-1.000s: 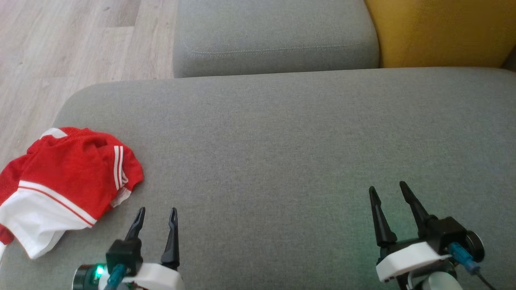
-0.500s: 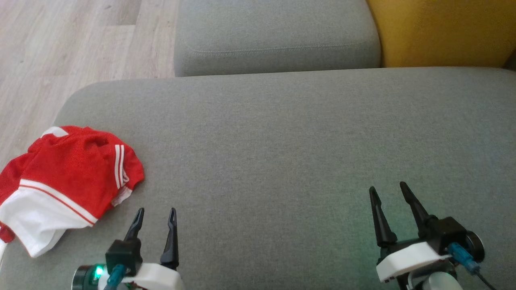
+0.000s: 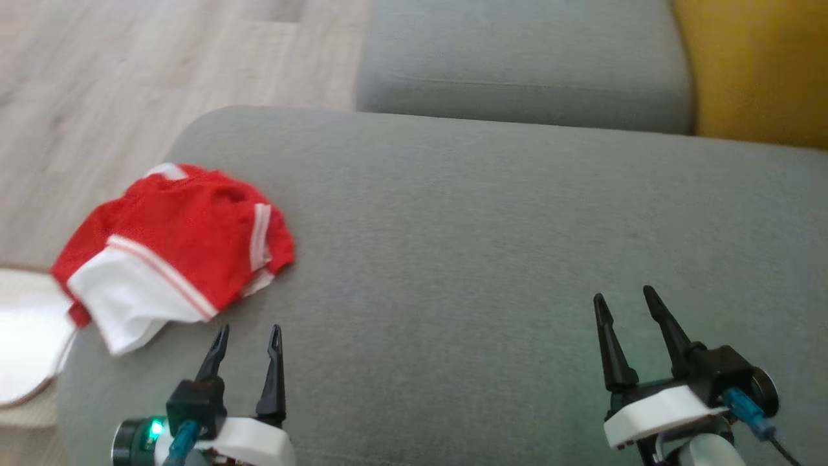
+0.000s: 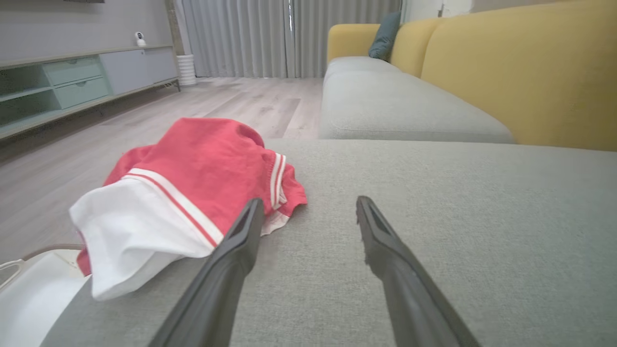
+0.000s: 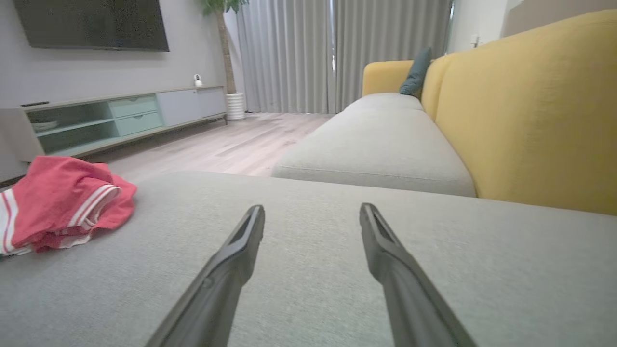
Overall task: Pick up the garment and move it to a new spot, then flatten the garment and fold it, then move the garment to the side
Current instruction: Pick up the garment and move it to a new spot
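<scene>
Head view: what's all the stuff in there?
crumpled red-and-white mesh garment: one, red and white, near seat's left end
near grey fabric sofa seat: one, grey, under both grippers
far grey fabric seat cushion: one, grey, behind it
yellow upholstered backrest: one, yellow, top right
pale wood-plank floor: one, beige, left
white brown-rimmed object: one, white, lower left edge
left gripper: one, dark fingers apart, lower left
right gripper: one, dark fingers apart, lower right
</scene>
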Motion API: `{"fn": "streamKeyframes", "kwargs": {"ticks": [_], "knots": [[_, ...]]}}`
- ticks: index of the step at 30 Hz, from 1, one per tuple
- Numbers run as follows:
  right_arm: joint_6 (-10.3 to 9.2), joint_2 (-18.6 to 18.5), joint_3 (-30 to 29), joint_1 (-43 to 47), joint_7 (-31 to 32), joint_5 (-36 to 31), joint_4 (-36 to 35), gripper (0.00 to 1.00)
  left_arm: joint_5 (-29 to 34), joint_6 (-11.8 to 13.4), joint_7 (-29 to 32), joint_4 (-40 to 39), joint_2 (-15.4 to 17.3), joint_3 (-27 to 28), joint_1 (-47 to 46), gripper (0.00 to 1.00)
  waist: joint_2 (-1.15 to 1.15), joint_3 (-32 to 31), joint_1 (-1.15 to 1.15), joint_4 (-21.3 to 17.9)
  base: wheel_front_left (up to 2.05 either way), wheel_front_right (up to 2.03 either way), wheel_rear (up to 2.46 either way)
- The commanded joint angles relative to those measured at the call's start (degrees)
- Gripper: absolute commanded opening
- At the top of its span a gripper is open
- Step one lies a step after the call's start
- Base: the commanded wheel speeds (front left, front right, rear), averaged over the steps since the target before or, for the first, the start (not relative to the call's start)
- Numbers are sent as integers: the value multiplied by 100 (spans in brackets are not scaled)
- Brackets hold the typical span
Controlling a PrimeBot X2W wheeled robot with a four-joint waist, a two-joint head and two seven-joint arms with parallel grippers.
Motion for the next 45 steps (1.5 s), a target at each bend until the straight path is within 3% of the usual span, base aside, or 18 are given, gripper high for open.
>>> {"fn": "streamKeyframes", "kwargs": {"ticks": [1, 13, 21, 32, 41, 45], "knots": [[43, -45, 138, -133, -69, 56, -222, 100, 36, 6, -71, -226, 30, 173, -287, 100, 0, -16, 0, 437, 0, 0, 0], [43, -45, 294, -154, -69, 216, -243, 100, 70, 1, -71, -429, 78, 175, -364, 100, 0, -37, 0, 1868, 0, 0, 0], [43, -45, 601, -461, -69, 161, -125, 100, 12, 197, -71, -726, 103, 457, -237, 100, 0, 171, 0, 2029, 0, 0, 0], [43, -45, 710, -593, -69, 121, -47, 100, 10, 253, -71, -921, 98, 582, -155, 100, 0, 286, 0, 2102, 0, 0, 0], [43, -45, 446, -430, -69, -54, -113, 100, 28, -59, -65, -750, 581, 732, -948, 100, 0, 441, 0, 2150, 0, 0, 0], [43, -45, 363, -481, -69, -293, -223, 100, 45, -329, 94, -313, 929, 740, -1789, 100, 0, 813, 0, 1982, 0, 0, 0]]}}
